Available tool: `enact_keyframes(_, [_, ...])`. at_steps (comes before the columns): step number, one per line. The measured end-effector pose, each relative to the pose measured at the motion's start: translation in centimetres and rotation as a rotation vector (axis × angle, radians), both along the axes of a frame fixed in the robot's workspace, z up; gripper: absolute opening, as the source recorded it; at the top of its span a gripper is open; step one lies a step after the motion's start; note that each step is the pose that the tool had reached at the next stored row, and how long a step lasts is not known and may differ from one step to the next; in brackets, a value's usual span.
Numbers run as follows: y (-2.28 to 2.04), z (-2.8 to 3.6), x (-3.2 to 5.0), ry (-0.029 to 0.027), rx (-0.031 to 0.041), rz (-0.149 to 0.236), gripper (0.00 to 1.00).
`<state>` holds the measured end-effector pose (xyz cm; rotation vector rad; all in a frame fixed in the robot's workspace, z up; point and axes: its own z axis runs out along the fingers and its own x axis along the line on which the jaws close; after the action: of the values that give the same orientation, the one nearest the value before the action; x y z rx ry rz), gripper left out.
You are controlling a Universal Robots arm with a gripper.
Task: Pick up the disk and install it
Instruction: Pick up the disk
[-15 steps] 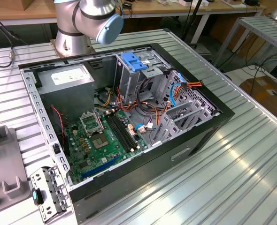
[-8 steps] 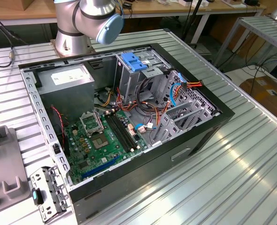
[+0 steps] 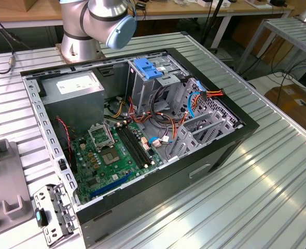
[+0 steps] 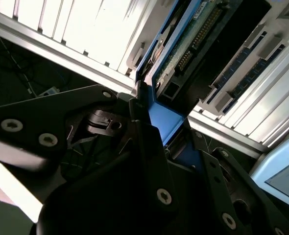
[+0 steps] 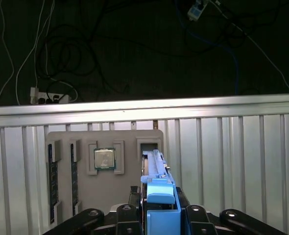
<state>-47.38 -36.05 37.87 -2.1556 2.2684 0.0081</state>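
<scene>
We are holding the disk (image 5: 153, 169), which we judge stiff, weighty and easily jarred, by its blue side rails (image 4: 160, 122), our gripper (image 5: 159, 210) closed on them.

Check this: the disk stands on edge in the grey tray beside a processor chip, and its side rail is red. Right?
No: the rail is blue, not red, as the first wrist view shows. The disk stands on edge in the grey tray beside the processor chip.

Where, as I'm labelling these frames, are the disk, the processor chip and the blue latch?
disk (image 5: 159, 193), first wrist view, blue end rail.
processor chip (image 5: 105, 159), first wrist view, metal top centre.
blue latch (image 3: 147, 69), exterior view, flat upper face.
</scene>
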Motion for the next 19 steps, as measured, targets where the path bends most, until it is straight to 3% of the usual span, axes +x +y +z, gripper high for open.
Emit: enact_keyframes(19, [0.00, 2.20, 0.00, 0.0000, 0.0000, 0.000, 0.37])
